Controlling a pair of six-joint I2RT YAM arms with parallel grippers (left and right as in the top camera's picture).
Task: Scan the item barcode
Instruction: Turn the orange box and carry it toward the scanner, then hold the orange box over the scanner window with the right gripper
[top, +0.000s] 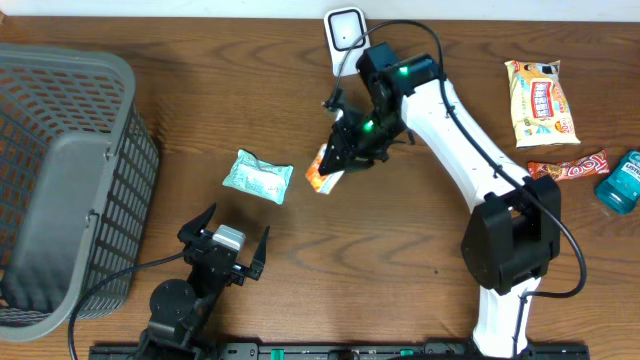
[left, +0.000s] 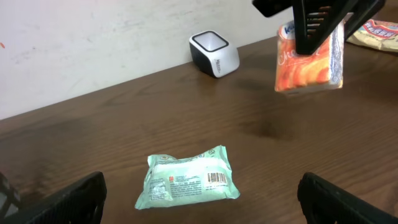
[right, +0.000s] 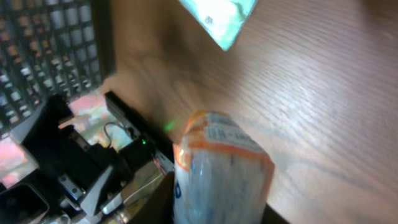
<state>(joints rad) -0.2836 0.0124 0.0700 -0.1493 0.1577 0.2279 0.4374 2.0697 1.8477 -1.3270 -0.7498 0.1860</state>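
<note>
My right gripper (top: 342, 152) is shut on an orange-and-white packet (top: 324, 171), which hangs above the table in the left wrist view (left: 309, 65). In the right wrist view the packet (right: 221, 168) fills the space between the jaws of the right gripper (right: 217, 211). The white barcode scanner (top: 345, 30) stands at the back edge, behind that arm, and shows again in the left wrist view (left: 214, 54). A mint-green packet (top: 258, 177) lies flat at mid-table, barcode up (left: 189, 179). My left gripper (top: 225, 245) stands open just in front of it (left: 199, 199), holding nothing.
A grey mesh basket (top: 60, 180) fills the left side. At the far right lie a yellow snack bag (top: 540, 100), a red bar (top: 568, 168) and a teal item (top: 620, 182).
</note>
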